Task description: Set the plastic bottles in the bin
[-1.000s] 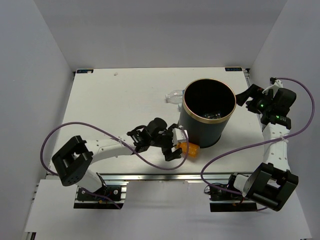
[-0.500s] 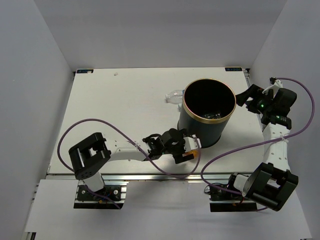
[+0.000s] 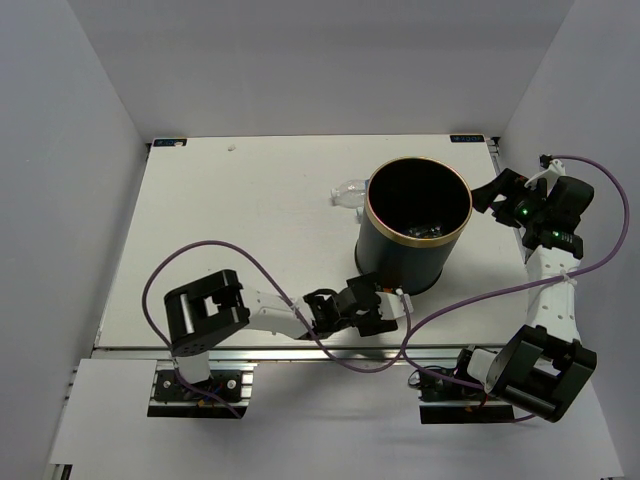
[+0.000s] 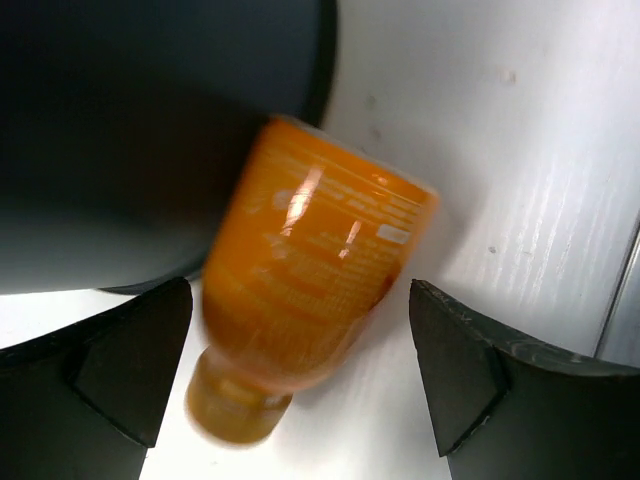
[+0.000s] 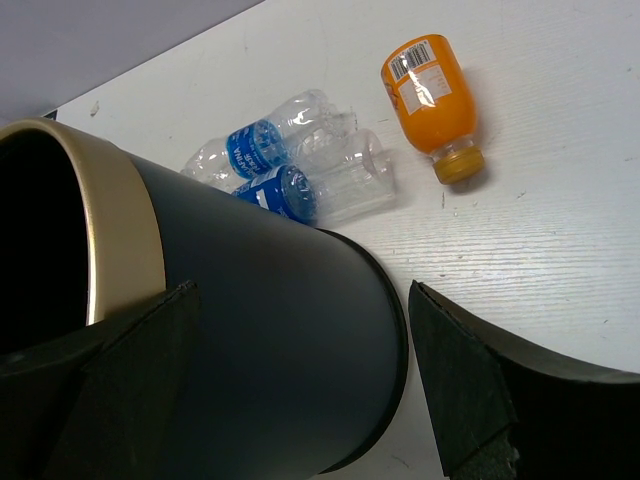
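Left claw: released. The fingers stand wide apart with the orange bottle between them. The frame is blurred, so contact between either finger and the bottle cannot be confirmed.

Orange bottle: lies on its side on the bench, at the near side of the bin and just beside the foot of its black wall. Its cap points toward the left wrist camera. In the top view the left arm lies low across the near edge of the bench, and the claw covers the bottle.

Right claw: released and grasping nothing. It hangs at the right side of the bin, near the gold rim, with its fingers spread.

Bin: stands upright on the bench. Pale glints show at its bottom, too small to identify.

Right wrist view, beyond the bin:
- A clear bottle with a blue label lies on the bench.
- A clear bottle with a darker blue label lies touching it, close to the bin wall.
- A barcode-labelled orange bottle lies apart from that pair. It is not the bottle at the left claw.
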You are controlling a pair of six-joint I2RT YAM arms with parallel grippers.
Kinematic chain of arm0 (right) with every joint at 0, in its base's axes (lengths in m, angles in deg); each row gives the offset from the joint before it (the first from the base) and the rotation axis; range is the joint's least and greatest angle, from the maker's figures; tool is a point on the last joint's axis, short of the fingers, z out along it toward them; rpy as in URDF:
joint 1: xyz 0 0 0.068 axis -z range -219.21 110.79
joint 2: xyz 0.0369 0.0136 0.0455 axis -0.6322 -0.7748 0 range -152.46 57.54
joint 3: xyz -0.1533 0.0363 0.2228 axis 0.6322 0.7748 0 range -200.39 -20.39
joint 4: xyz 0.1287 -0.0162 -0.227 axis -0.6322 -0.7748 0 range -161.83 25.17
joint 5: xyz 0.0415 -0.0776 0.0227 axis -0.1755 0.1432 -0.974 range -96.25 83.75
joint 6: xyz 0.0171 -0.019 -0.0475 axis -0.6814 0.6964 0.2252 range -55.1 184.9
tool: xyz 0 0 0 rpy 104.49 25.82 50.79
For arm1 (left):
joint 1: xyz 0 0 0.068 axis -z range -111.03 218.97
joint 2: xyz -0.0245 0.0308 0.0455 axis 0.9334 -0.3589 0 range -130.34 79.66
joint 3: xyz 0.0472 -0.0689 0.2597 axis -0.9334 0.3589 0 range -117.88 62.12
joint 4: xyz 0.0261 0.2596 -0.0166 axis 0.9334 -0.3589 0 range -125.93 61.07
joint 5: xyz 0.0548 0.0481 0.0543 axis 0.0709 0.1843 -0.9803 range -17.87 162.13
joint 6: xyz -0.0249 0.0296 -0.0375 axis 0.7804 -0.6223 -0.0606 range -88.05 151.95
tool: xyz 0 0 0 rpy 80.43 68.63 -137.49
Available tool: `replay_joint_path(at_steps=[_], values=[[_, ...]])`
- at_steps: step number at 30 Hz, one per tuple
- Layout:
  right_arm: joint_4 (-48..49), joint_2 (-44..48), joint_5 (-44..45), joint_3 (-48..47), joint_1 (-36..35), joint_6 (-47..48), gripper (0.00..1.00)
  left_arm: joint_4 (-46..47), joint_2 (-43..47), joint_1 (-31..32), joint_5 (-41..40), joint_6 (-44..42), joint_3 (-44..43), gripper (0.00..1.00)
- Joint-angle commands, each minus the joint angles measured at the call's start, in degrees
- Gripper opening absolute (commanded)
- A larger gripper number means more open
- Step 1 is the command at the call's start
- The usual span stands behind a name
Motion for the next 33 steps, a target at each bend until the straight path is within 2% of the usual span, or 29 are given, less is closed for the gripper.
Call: replay_joint_path(at_steps=[1,6,9,12,13,16,17,21,22,27,31,33], values=[[0.4,0.2,-2.3,-2.3,0.2,0.2,0.89,-1.5,-2.6,1.2,-3.5,-0.8,-3.0,0.98],[0.5,0.4,-2.2,-2.2,0.2,0.3,0.89,-2.9,-4.9,1.7,-4.9,-0.1,-4.7,0.98],[0.7,0.4,-2.3,-2.1,0.2,0.3,0.89,-2.6,-4.2,2.3,-4.4,0.7,-4.6,0.95],[0.6,0.5,-2.3,-2.2,0.2,0.2,0.89,-3.6,-3.0,2.9,-4.2,1.5,-4.3,0.84],[0.6,0.5,-2.3,-2.2,0.2,0.2,0.89,-4.1,-2.5,3.2,-5.0,2.1,-4.3,0.74],[0.6,1.1,-2.3,-2.1,0.2,0.2,0.89,-5.8,0.8,4.6,-7.3,4.0,-3.1,0.53],[0.6,1.1,-2.1,-2.1,0.2,0.2,0.89,-6.5,2.0,5.4,-7.7,4.7,-2.4,0.51],[0.4,1.2,-0.5,-2.1,0.2,-0.8,0.89,-8.7,10.9,5.7,-10.0,10.8,2.0,0.48],[0.5,1.2,-0.4,-2.1,0.3,-1.1,0.89,-9.1,15.9,5.7,-10.6,13.3,4.6,0.48],[1.8,1.6,4.1,-1.2,1.2,-4.7,0.89,-4.1,32.2,4.2,-27.6,19.7,11.3,0.56],[1.9,2.4,4.3,-1.0,4.1,-6.3,0.89,-4.2,42.8,-1.2,-30.4,23.3,9.6,0.56],[2.8,2.6,3.0,-0.8,4.8,-6.8,0.89,-4.7,46.0,-4.7,-29.0,23.2,6.1,0.51]])
